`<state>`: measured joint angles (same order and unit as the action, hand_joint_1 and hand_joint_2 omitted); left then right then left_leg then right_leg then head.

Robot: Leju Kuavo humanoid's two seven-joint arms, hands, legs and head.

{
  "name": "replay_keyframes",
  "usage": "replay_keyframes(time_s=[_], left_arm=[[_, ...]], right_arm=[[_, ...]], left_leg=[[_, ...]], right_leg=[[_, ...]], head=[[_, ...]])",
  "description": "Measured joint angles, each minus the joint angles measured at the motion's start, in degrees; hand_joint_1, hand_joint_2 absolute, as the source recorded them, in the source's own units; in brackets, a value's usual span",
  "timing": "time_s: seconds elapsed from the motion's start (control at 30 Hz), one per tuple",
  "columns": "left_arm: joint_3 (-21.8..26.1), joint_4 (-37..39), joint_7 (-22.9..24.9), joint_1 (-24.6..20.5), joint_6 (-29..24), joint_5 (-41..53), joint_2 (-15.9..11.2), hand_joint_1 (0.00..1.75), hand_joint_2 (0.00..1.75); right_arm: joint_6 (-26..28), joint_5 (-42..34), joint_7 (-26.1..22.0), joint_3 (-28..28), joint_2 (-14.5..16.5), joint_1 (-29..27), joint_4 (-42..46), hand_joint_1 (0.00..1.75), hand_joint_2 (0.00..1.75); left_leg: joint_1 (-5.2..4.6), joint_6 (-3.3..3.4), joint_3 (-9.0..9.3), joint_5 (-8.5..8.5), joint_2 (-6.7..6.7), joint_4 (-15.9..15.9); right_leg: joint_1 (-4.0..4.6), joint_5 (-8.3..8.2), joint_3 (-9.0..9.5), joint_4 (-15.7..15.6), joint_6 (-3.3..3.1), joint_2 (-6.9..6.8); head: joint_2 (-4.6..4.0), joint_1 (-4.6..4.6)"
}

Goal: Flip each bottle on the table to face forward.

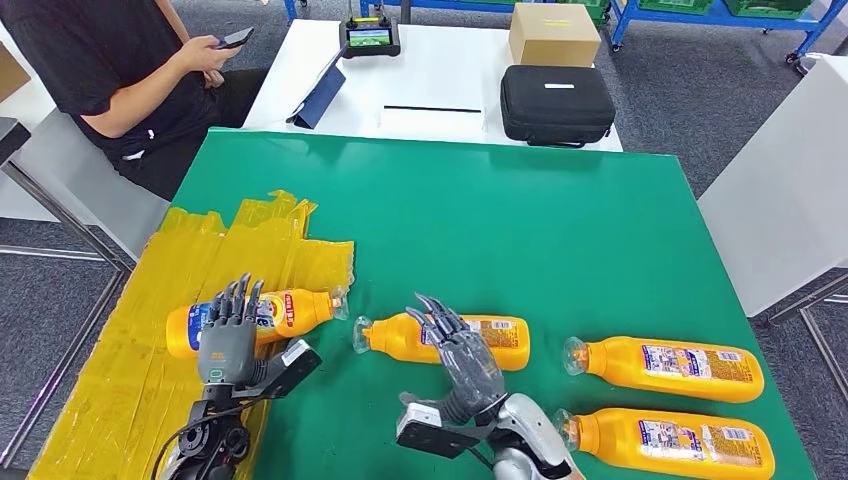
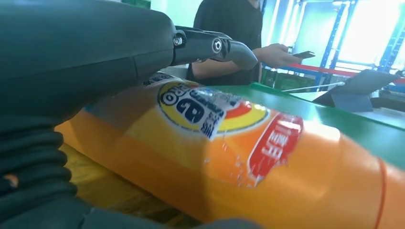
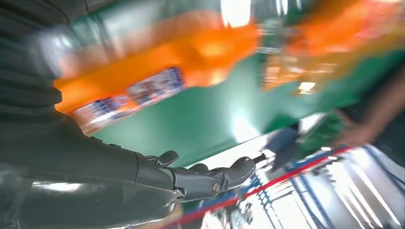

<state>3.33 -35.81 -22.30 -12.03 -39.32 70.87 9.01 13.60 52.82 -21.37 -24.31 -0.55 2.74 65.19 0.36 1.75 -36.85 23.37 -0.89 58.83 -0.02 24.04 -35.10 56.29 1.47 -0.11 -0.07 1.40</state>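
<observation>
Four orange bottles lie on their sides on the green table (image 1: 560,220), necks pointing left except the far-left one's, which points right. The left hand (image 1: 228,335) lies over the far-left bottle (image 1: 290,312), which sits on crumpled yellow sheeting (image 1: 150,330); its front logo label already faces up, and whether the fingers actually grip it I cannot tell. The right hand (image 1: 462,355) hovers over the second bottle (image 1: 500,340), fingers spread, apparently holding nothing; that bottle shows its printed back label, so it likely needs rolling over next. Two more bottles, one (image 1: 665,367) at right and one (image 1: 665,438) nearer, also show back labels and wait untouched. The crinkled sheeting could snag a rolling bottle. Beyond the green table, a seated person (image 1: 120,70) holds a phone, beside a white table with a black case (image 1: 556,104) and cardboard box (image 1: 553,35).
</observation>
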Motion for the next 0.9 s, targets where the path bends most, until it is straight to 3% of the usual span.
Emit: replay_keyframes(time_s=[0.13,0.33,0.6,0.9], left_arm=[[-0.01,-1.11,-6.61,0.56,0.47,-11.76,0.61,0.0,0.0],[0.08,-8.27,-15.02,3.78,4.5,-30.14,1.19,0.0,0.0],[0.4,-16.09,-16.32,8.0,6.46,-35.75,1.1,0.0,0.0],[0.81,-16.9,-16.63,7.84,7.19,-37.2,0.92,0.0,0.0]], right_arm=[[0.62,8.43,6.54,-0.51,-0.19,0.04,-0.85,0.0,1.75],[-1.01,14.35,10.27,-0.58,1.09,0.53,-1.62,0.0,1.75],[-2.75,19.45,13.54,0.54,0.85,1.07,-0.62,0.0,1.75],[-5.24,21.88,16.98,2.31,-0.18,1.05,1.73,0.0,1.75]], left_leg=[[0.01,0.0,0.01,0.0,0.01,0.0],[0.06,-0.01,-0.04,0.0,0.05,0.0],[0.03,-0.01,-0.1,0.01,0.02,0.0],[0.01,0.0,-0.11,0.01,0.02,0.01]], right_leg=[[0.0,-0.02,0.01,0.01,0.0,0.01],[0.03,-0.01,-0.07,0.01,-0.01,0.03],[0.02,0.01,-0.11,0.0,-0.01,0.02],[0.01,0.0,-0.13,0.0,0.0,0.02]], head=[[0.0,-0.01],[0.0,0.01],[0.0,-0.01],[0.0,-0.01]])
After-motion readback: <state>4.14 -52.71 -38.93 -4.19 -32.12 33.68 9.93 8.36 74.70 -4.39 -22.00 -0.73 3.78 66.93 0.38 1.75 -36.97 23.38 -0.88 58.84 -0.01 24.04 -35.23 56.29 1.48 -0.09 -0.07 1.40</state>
